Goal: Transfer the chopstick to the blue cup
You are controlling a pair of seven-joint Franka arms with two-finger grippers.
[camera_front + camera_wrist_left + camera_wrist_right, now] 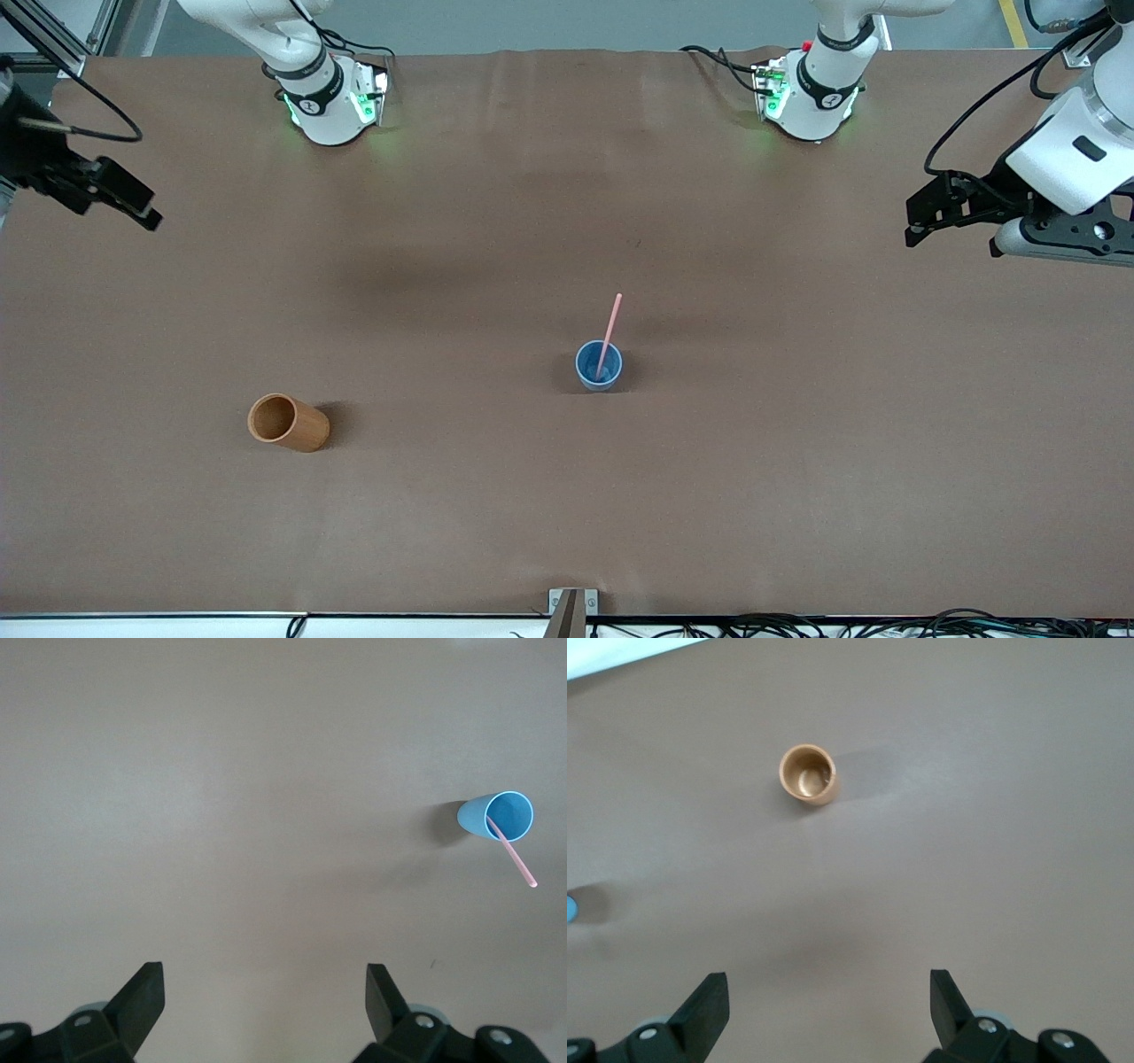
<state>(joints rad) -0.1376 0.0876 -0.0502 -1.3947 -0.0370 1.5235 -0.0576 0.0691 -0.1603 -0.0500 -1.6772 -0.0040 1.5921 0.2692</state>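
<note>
The light-blue cup (599, 366) stands upright near the middle of the table. The pale-pink chopstick (609, 332) stands in it, its lower end inside and its upper part leaning out over the rim. Both also show in the left wrist view, the cup (498, 816) and the chopstick (515, 856). My left gripper (921, 215) is open and empty, up over the left arm's end of the table, well away from the cup; in its own view (264, 992) bare table shows between the fingers. My right gripper (133, 202) is open and empty over the right arm's end (829, 997).
An orange-brown cylindrical cup (287, 422) stands empty toward the right arm's end, nearer the front camera than the blue cup; it also shows in the right wrist view (807, 774). Cables and a metal bracket (571, 607) lie along the table's near edge.
</note>
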